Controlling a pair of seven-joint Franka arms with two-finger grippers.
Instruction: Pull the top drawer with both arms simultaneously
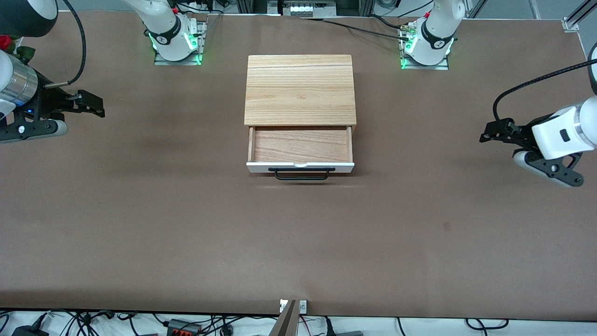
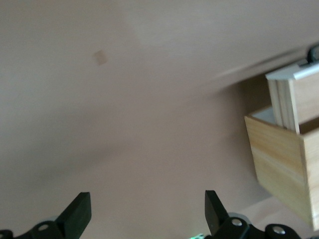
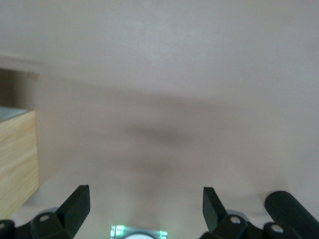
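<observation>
Right gripper (image 1: 91, 103) up over bare table (image 1: 186, 224) at the right arm's end, fingers (image 3: 75, 206) spread wide, holding nothing. Mid-table: cabinet (image 1: 299, 88), top drawer (image 1: 301, 149) pulled out toward the front camera, black handle (image 1: 301, 173) free. Left gripper (image 1: 494, 132) over the left arm's end, fingers (image 2: 77, 213) wide apart, empty.

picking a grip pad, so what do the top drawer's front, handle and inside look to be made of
Top drawer: the inside looks like light unfinished or matte wood, with visible grain. Its front panel looks smooth, white, painted or laminated; which one cannot be told. The bar handle is thin and black, probably coated metal.
</observation>
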